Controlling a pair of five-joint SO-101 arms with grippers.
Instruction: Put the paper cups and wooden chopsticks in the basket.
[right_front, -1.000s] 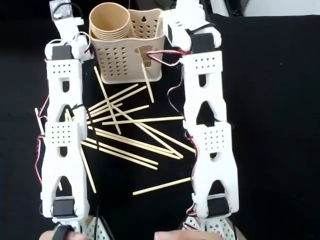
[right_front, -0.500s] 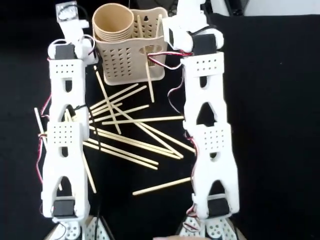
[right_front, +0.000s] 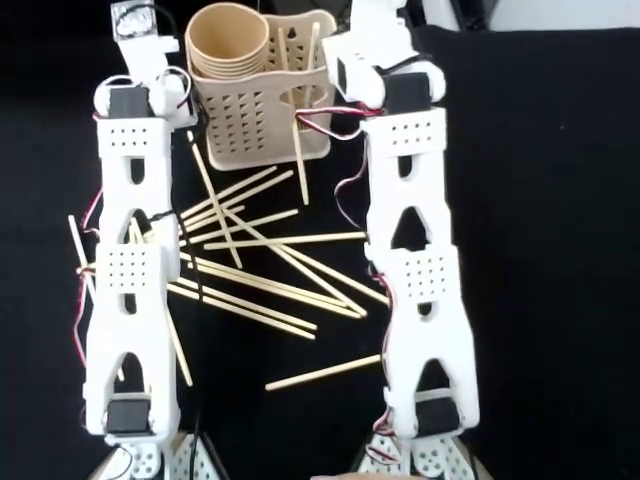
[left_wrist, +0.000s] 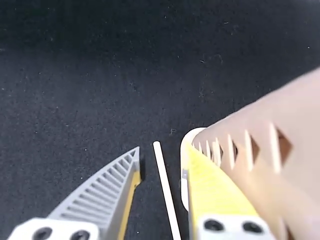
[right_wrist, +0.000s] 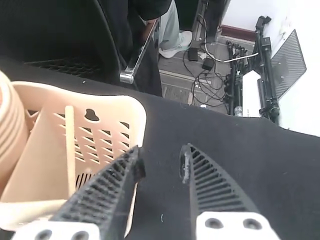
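Standing in the basket (right_front: 250, 125): paper cups (right_front: 227, 45), chopsticks (right_front: 312, 45).

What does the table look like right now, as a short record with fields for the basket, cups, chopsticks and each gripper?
basket: beige, perforated, at the far side of the black table, between the two arms
paper cups: stacked inside the basket
chopsticks in basket: at least two, standing
loose chopsticks: scattered on the table, between and under the arms
left gripper: open, beside the basket, one chopstick lying between its fingers
right gripper: open, holding nothing, beside the basket
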